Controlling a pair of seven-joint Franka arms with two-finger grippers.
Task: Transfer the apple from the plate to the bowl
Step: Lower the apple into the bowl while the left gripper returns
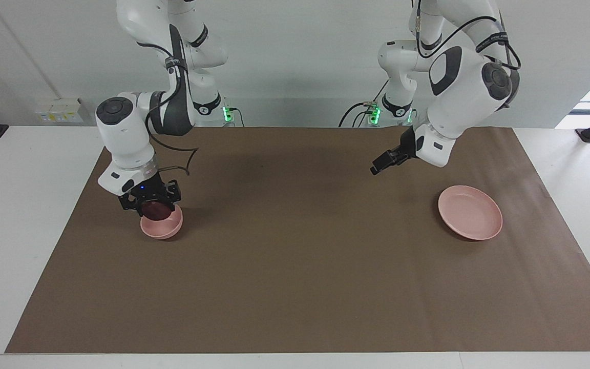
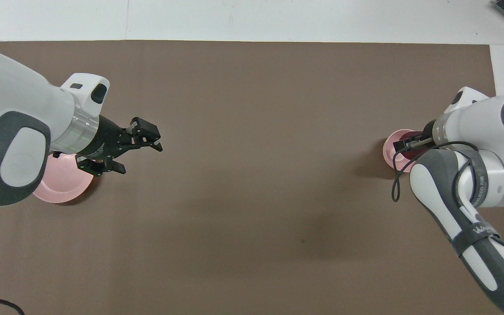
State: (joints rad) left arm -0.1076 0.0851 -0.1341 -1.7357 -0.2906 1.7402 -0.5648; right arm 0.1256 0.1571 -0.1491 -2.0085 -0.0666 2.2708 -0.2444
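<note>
One relation decides the release: apple (image 1: 155,210), clamped in my right gripper (image 1: 150,206), hangs directly over the bowl (image 1: 162,225), partly within its rim. Left gripper (image 1: 383,163) moves, fingers apart, near the empty plate (image 1: 470,212).

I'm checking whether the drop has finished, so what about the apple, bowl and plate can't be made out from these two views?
- Overhead view: the right arm's wrist covers much of the bowl and most of the apple.
- Facing view: the right gripper hides whether the apple rests on the bowl floor.
- Overhead view: the left arm covers part of the plate; the left gripper hangs open.
</note>
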